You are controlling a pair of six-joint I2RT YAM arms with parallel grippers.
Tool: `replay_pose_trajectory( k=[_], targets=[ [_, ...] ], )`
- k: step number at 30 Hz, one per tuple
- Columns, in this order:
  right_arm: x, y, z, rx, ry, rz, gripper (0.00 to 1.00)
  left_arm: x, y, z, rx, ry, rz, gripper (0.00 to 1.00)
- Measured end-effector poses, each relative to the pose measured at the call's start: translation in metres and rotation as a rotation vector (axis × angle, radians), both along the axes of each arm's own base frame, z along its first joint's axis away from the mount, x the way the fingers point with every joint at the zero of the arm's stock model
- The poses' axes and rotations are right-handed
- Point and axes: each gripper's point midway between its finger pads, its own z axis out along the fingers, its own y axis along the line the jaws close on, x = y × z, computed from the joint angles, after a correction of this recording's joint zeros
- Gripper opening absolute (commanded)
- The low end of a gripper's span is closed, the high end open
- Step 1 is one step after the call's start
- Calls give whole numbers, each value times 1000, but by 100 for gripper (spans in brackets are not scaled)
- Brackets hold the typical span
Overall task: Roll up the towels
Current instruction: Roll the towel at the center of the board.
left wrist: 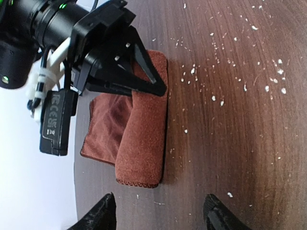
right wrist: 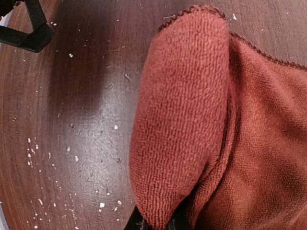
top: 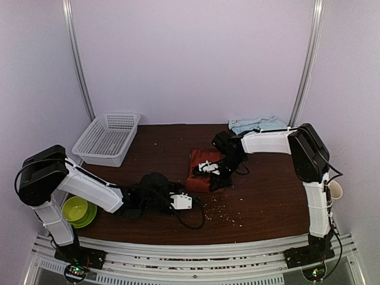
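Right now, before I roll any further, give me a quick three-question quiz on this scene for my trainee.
1. Short answer: which hand pinches the rolled edge of the rust-red towel?
2. True or false: the left hand is clamped on that towel.
3. Multiple choice: the light-blue towel is A) rolled up beside the red one, B) bunched at the far right edge of the table, C) held in the left hand.
Key: 1. The right hand. 2. False; it is open, short of the towel. 3. B.
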Motion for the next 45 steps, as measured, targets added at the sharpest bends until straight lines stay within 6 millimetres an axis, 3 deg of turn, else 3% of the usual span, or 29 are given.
replay_pose_trajectory(
  k=[6, 10, 14, 21, 34, 38, 42, 45],
  targets=[
    [-5, -2, 1, 12, 144, 3, 8, 9, -5, -6, 24, -62, 7, 56],
    [-16, -4, 0, 5, 213, 12, 8, 17, -15, -18, 63, -84, -2, 55],
    [-28, -7, 0, -4, 269, 22, 8, 25, -26, -17, 65, -99, -6, 54],
    [-38, -11, 0, -19, 316, 30, 9, 38, -35, -18, 70, -91, -1, 43],
    [-42, -14, 1, -31, 338, 28, 11, 29, -36, -35, 107, -7, -33, 49],
    [-43, -15, 1, -34, 343, 28, 11, 35, -42, -37, 105, -5, -15, 33],
    [-44, -16, 1, -36, 346, 27, 12, 39, -46, -43, 107, 9, 0, 3],
    [-44, -16, 1, -37, 347, 28, 14, 37, -46, -46, 113, 27, -2, 0]
  ],
)
